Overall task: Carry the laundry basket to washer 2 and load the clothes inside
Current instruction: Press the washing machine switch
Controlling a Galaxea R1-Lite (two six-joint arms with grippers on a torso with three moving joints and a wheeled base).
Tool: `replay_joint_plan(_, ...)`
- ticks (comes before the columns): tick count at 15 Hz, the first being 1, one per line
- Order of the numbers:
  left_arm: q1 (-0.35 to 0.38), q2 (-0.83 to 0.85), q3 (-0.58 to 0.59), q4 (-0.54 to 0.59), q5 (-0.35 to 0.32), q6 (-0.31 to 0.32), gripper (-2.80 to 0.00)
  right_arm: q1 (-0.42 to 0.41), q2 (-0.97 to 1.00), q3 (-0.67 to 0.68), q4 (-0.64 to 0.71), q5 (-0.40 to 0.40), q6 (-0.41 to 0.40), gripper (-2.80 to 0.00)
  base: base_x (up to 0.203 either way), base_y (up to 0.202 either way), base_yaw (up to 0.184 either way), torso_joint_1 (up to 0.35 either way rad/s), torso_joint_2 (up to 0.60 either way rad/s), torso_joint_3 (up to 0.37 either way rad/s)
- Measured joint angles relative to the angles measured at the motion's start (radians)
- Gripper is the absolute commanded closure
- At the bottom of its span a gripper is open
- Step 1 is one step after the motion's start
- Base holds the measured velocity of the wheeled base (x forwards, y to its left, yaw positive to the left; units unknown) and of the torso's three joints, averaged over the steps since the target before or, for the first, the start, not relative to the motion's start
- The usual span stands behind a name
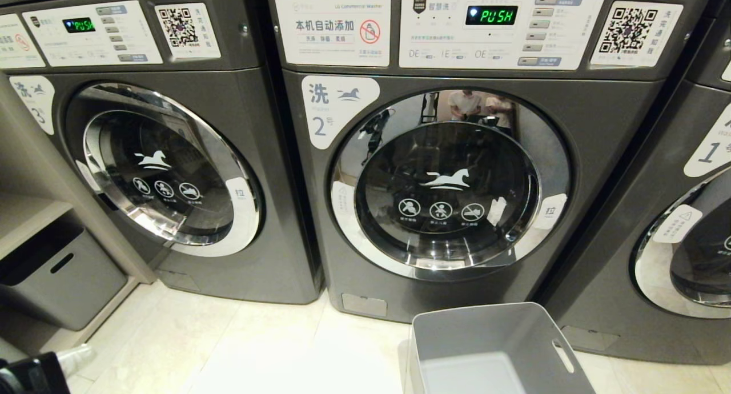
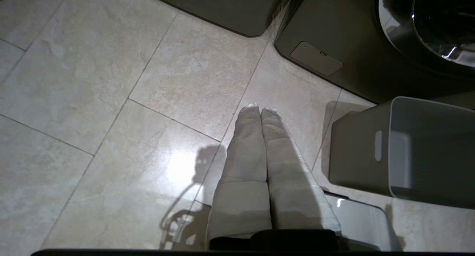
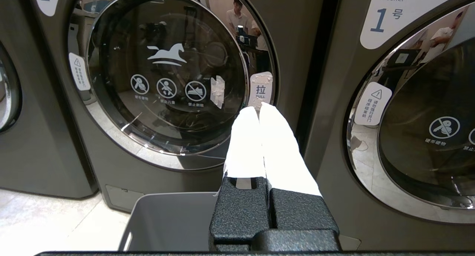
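Washer 2 (image 1: 445, 183) stands straight ahead, dark grey, its chrome-ringed round door (image 3: 167, 74) closed. The grey laundry basket (image 1: 497, 348) sits on the floor just in front of it, toward its right side; the part of its inside that shows is bare. The clothes are out of view. My right gripper (image 3: 259, 108) is shut and empty, above the basket's rim (image 3: 167, 196), pointing at the white pull tab (image 3: 261, 88) on the door's edge. My left gripper (image 2: 259, 109) is shut and empty, low over the floor tiles left of the basket (image 2: 371, 148); its white tip (image 1: 80, 353) shows at the head view's lower left.
Washer 3 (image 1: 165, 165) stands to the left and washer 1 (image 1: 685, 228) to the right, both closed. A shelf at the far left holds a grey bin (image 1: 57, 280). People are reflected in the door glass (image 3: 237, 18). Pale floor tiles (image 1: 228, 337) lie before the washers.
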Motion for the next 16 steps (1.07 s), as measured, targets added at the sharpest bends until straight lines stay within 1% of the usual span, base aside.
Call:
replay_joint_plan(2, -0.02, -0.043, 0.04, 0.001, 0.0, 0.097, 0.0, 0.0, 0.0, 0.0, -0.001, 0.0, 0.01, 0.0, 0.0, 0.0, 0.0, 0.0, 0.0, 0.0)
replay_joint_plan(4, -0.029, -0.125, 0.107, 0.002, -0.007, 0.192, 0.0, 0.0, 0.0, 0.0, -0.001, 0.0, 0.011, 0.0, 0.0, 0.0, 0.0, 0.0, 0.0, 0.0)
replay_joint_plan(8, 0.026, -0.347, 0.271, -0.001, -0.05, 0.391, 0.0, 0.0, 0.0, 0.0, -0.001, -0.001, 0.012, 0.0, 0.0, 0.0, 0.0, 0.0, 0.0, 0.0)
replay_joint_plan(9, 0.043, -0.409, 0.303, -0.008, -0.067, 0.436, 0.0, 0.0, 0.0, 0.0, -0.001, -0.001, 0.012, 0.0, 0.0, 0.0, 0.0, 0.0, 0.0, 0.0)
replay_joint_plan(11, 0.063, -0.518, 0.351, -0.016, -0.141, 0.524, 0.0, 0.0, 0.0, 0.0, -0.001, -0.001, 0.013, 0.0, 0.0, 0.0, 0.0, 0.0, 0.0, 0.0)
replay_joint_plan(12, 0.068, -0.563, 0.363, -0.015, -0.173, 0.547, 0.0, 0.0, 0.0, 0.0, -0.001, -0.001, 0.013, 0.0, 0.0, 0.0, 0.0, 0.0, 0.0, 0.0)
replay_joint_plan(13, 0.072, -0.61, 0.37, -0.017, -0.191, 0.554, 0.0, 0.0, 0.0, 0.0, -0.001, -0.001, 0.012, 0.0, 0.0, 0.0, 0.0, 0.0, 0.0, 0.0)
replay_joint_plan(16, 0.08, -0.752, 0.378, -0.019, -0.205, 0.558, 0.0, 0.0, 0.0, 0.0, -0.001, -0.001, 0.012, 0.0, 0.0, 0.0, 0.0, 0.0, 0.0, 0.0)
